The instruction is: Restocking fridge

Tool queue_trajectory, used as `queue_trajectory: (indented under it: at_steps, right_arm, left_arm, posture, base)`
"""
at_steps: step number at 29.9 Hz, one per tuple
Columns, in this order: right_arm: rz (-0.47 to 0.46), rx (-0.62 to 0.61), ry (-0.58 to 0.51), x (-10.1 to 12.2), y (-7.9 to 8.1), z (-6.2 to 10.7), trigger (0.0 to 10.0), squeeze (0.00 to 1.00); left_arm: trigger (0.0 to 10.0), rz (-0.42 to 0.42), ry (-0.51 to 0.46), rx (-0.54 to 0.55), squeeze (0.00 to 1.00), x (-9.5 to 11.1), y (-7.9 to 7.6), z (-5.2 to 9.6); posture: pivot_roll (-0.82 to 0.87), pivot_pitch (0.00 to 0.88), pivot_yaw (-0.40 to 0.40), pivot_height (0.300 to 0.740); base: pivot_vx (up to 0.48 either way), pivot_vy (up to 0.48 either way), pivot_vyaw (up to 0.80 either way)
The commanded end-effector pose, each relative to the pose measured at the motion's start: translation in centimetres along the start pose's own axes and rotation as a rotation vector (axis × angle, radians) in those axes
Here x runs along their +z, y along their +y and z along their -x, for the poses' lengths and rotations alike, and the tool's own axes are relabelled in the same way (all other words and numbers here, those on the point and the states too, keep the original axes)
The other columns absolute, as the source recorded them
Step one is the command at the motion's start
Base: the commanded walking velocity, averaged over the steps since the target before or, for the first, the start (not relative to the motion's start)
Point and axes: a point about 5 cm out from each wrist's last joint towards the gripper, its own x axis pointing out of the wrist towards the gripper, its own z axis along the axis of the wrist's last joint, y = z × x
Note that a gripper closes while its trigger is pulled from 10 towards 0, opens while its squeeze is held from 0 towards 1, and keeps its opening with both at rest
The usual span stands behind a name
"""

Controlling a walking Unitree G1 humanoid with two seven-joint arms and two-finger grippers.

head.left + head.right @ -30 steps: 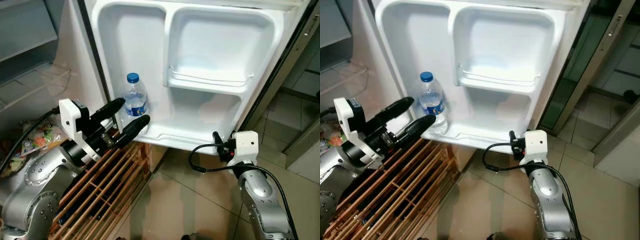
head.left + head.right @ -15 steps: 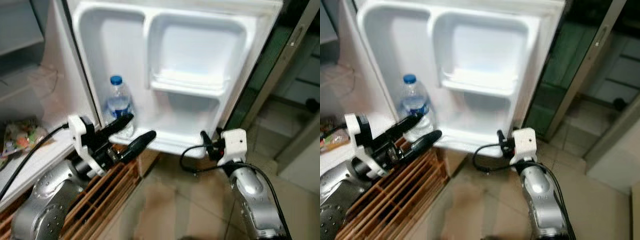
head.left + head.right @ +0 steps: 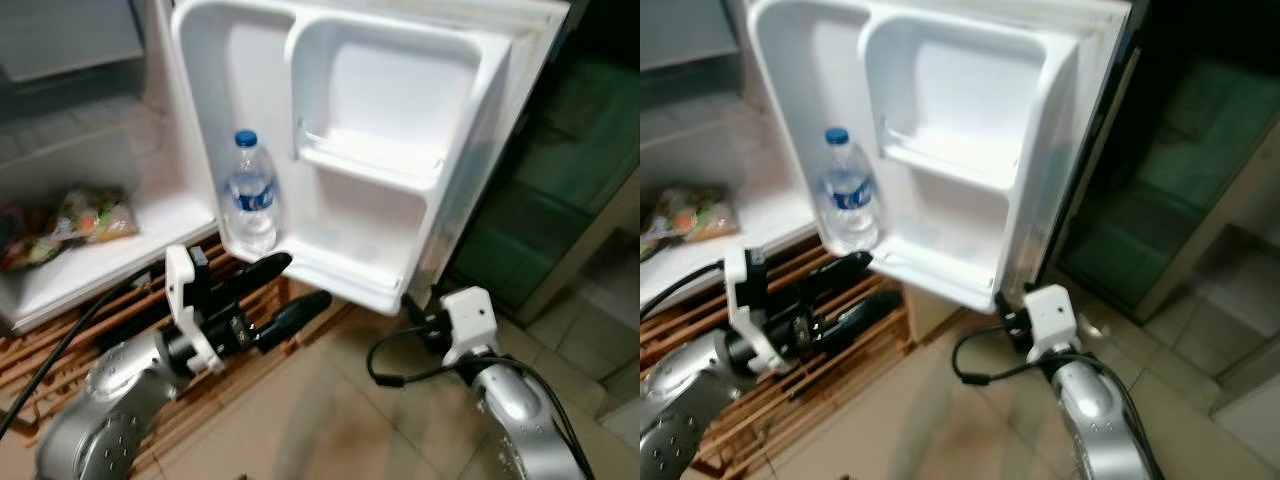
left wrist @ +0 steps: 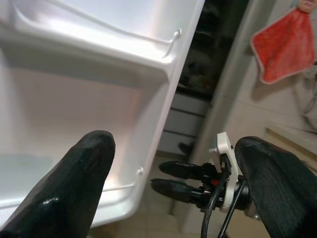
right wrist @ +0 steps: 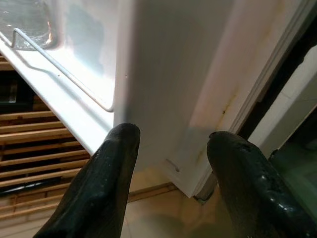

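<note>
Both claws hang low in front of the open fridge door (image 3: 400,120). Nearest me, the left gripper (image 3: 285,290) pokes out over the wooden slatted rack (image 3: 790,400) with its 2 black fingers spread apart and nothing between them; it sits just below the door's bottom edge, apart from the bottle. The right gripper (image 5: 168,163) is close under the door's outer corner, its 2 fingers also parted and empty, pointing up at the white edge of the door; from the head views its fingers are mostly hidden behind the white wrist block (image 3: 468,322), so I go by the wrist camera there.

Past the grippers, the water bottle (image 3: 250,205) with its blue cap stands upright in the tall left compartment of the door, behind the wire rail (image 5: 59,69). To its right the door has 2 stacked shelves.

Farther left, inside the fridge body, a colourful bag (image 3: 70,222), perhaps vegetables though it is blurred, lies on the white shelf (image 3: 110,260).
</note>
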Motion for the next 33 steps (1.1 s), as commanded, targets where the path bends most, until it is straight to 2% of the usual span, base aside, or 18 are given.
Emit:
queue_trajectory:
  at_steps: [1,2,5,10,13,16,23,25,26,27,28,30,32,33]
  right_arm:
    - [-0.005,0.025,-0.018,0.5,0.5,-0.4,10.0,0.0]
    - [-0.009,0.032,-0.013,0.3,0.5,-0.3,10.0,0.0]
    - [-0.011,0.047,-0.003,0.0,0.6,0.0,10.0,0.0]
    - [-0.01,0.062,0.023,-0.6,0.5,0.4,10.0,0.0]
    - [-0.007,0.077,0.036,-0.8,0.5,0.6,10.0,0.0]
    - [-0.002,0.081,0.038,-0.9,0.4,0.7,10.0,0.0]
    - [0.011,0.09,0.061,-1.3,0.3,0.8,10.0,0.0]
    - [0.002,0.121,0.105,-2.0,0.4,1.3,10.0,0.0]
    - [0.002,0.121,0.105,-2.0,0.4,1.3,10.0,0.0]
    - [-0.002,0.174,0.178,-3.2,0.4,2.2,10.0,0.0]
    - [-0.002,0.174,0.178,-3.2,0.4,2.2,10.0,0.0]
    - [-0.01,0.217,0.277,-5.0,0.6,4.0,10.0,0.0]
    - [-0.022,0.225,0.387,-7.0,1.3,6.2,10.0,0.0]
    - [-0.022,0.225,0.387,-7.0,1.3,6.2,10.0,0.0]
  left_arm:
    - [10.0,-0.011,0.026,0.024,0.0,-0.6,0.4,0.2]
    - [10.0,-0.043,0.019,0.037,0.0,-0.6,0.5,0.1]
    - [10.0,-0.058,0.014,0.054,0.0,-0.7,0.6,0.1]
    - [10.0,-0.11,0.011,0.088,0.0,-0.9,0.7,0.3]
    - [10.0,-0.182,-0.011,0.123,0.0,-0.9,0.7,0.5]
    - [10.0,-0.214,-0.015,0.126,0.0,-1.0,0.5,0.5]
    - [10.0,-0.196,0.004,0.107,0.0,-1.7,0.5,0.5]
    - [10.0,-0.128,0.027,0.102,0.0,-2.2,0.8,0.4]
    - [10.0,-0.128,0.027,0.102,0.0,-2.2,0.8,0.4]
    - [10.0,-0.072,0.076,0.137,0.0,-3.0,1.6,0.6]
    - [10.0,-0.072,0.076,0.137,0.0,-3.0,1.6,0.6]
    - [10.0,-0.136,0.153,0.243,0.0,-4.3,3.1,1.2]
    - [10.0,-0.242,0.297,0.446,0.0,-6.4,5.3,2.1]
    - [10.0,-0.242,0.297,0.446,0.0,-6.4,5.3,2.1]
  posture:
    - [-0.12,0.0,0.02,0.74]
    - [-0.12,0.0,0.021,0.74]
    - [-0.12,0.0,0.021,0.74]
    - [-0.11,0.0,0.019,0.74]
    - [-0.11,0.0,0.018,0.74]
    - [-0.11,0.0,0.017,0.74]
    - [-0.12,0.0,0.019,0.74]
    - [-0.12,0.0,0.02,0.74]
    - [-0.12,0.0,0.02,0.74]
    - [-0.12,0.0,0.021,0.74]
    - [-0.12,0.0,0.021,0.74]
    - [-0.12,0.0,0.023,0.74]
    - [-0.12,0.0,0.029,0.74]
    - [-0.12,0.0,0.029,0.74]
  base:
    - [0.0,0.0,0.8]
    - [0.0,0.0,0.8]
    - [0.0,-0.1,0.8]
    - [0.0,-0.48,0.8]
    - [0.0,-0.48,0.8]
    - [0.0,-0.48,0.8]
    - [0.0,-0.48,0.8]
    - [0.0,-0.48,0.4]
    - [0.0,-0.48,0.0]
    - [0.0,0.0,0.0]
    - [0.0,0.0,0.0]
    - [0.0,0.0,0.0]
    - [0.0,0.0,0.0]
    - [0.0,0.0,0.0]
